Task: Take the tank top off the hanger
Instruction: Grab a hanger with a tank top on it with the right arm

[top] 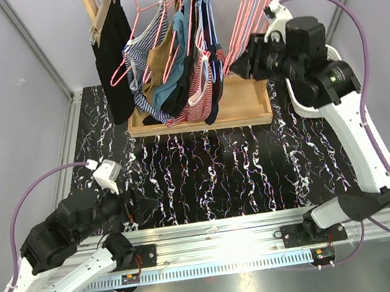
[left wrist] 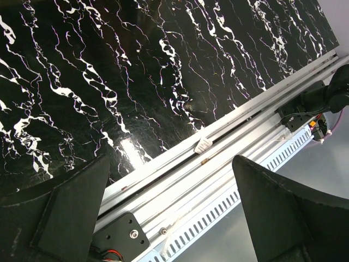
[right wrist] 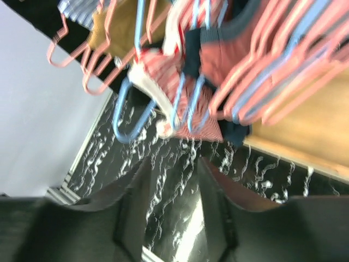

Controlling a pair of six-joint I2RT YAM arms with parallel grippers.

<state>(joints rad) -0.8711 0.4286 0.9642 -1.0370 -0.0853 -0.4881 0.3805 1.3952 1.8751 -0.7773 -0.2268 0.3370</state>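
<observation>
Found right gripper (right wrist: 172, 188) parted, empty, 1 o'clock, near hung tank top (right wrist: 196, 112); left gripper (left wrist: 169, 207) wide, empty, 7 o'clock. Saw nothing removed.

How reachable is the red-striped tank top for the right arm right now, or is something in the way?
Probably reachable. The right tool is open and faces the red-striped tank top with hangers between them. The empty pink hangers hang close beside the arm and might snag.
</observation>
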